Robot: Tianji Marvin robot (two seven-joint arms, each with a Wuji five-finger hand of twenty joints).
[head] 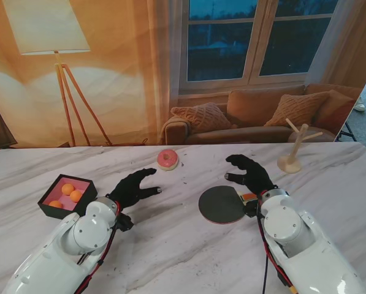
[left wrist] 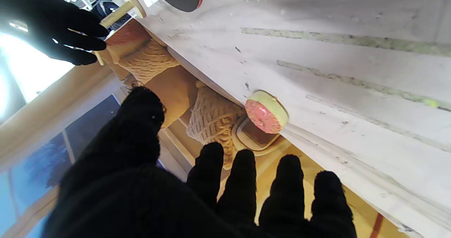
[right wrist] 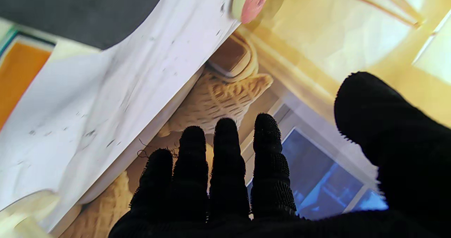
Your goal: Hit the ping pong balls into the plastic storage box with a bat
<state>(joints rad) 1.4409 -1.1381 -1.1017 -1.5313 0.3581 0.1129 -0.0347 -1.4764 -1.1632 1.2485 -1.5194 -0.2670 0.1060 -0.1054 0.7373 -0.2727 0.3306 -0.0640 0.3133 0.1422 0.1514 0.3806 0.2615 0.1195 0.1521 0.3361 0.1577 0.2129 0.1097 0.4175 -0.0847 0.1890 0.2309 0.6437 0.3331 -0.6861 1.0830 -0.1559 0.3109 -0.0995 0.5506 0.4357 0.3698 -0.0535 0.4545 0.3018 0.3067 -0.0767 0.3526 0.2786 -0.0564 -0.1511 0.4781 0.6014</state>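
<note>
Three orange ping pong balls (head: 68, 195) already sit in the black storage box (head: 48, 208) at the left. The bat (head: 222, 204) lies flat beside the right hand (head: 250, 173), whose fingers are spread, empty. The left hand (head: 133, 187) is empty too. The task looks finished; withdrawing seems next.

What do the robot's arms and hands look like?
Both arms have smooth, rounded, glossy white shells. Red and black cables run along the left arm and right arm. The left hand and right hand have five fingers and fuzzy black gloves.
</note>
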